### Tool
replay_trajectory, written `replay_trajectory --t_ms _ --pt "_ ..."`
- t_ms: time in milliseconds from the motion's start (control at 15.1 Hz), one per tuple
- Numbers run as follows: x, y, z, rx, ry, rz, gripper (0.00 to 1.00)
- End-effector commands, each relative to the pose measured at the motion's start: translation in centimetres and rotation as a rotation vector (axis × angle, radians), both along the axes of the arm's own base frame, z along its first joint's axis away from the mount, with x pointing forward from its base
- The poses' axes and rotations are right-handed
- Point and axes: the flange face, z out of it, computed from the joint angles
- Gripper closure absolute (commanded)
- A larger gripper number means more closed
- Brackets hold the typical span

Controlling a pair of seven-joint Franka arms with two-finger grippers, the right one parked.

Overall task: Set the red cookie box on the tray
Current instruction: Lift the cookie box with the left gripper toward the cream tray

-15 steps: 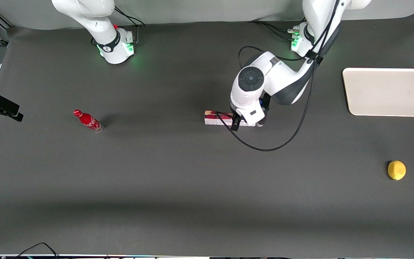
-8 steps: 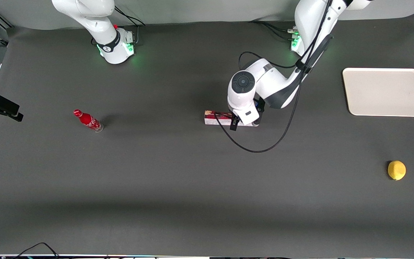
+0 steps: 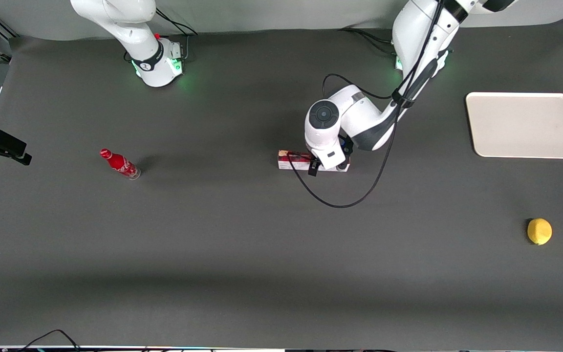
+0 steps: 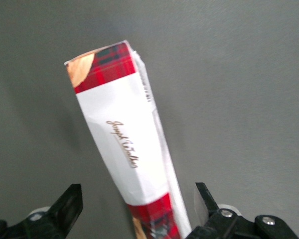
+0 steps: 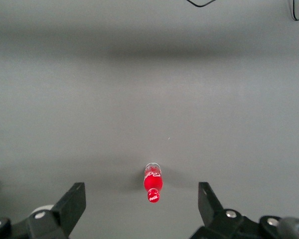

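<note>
The red cookie box lies flat on the dark table near its middle, with a red tartan end and a white printed side. In the left wrist view the box runs slanted between the two black fingers. My left gripper sits right over the box and hides much of it. The gripper is open, one finger close to the box's edge and the other well apart from it; neither touches. The cream-beige tray lies bare toward the working arm's end of the table.
A yellow lemon lies nearer the front camera than the tray. A small red bottle stands toward the parked arm's end, also in the right wrist view. A black cable loops from the wrist over the table.
My left gripper has shifted along the box toward the parked arm's end, covering more of it. The box, tray, lemon and bottle have not moved.
</note>
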Motion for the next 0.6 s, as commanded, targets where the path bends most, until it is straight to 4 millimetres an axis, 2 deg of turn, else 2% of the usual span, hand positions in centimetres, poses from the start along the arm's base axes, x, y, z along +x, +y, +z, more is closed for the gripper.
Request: replay_trajectory --t_ms 0,66,530 --pt "-1.4 -0.5 -1.3 0.023 -0.024 0.024 0.46" --pt "-1.6 -0.7 -1.3 0.022 -0.024 0.025 0.99" --pt "-1.0 -0.5 -0.3 0.018 -0.039 0.027 1.00"
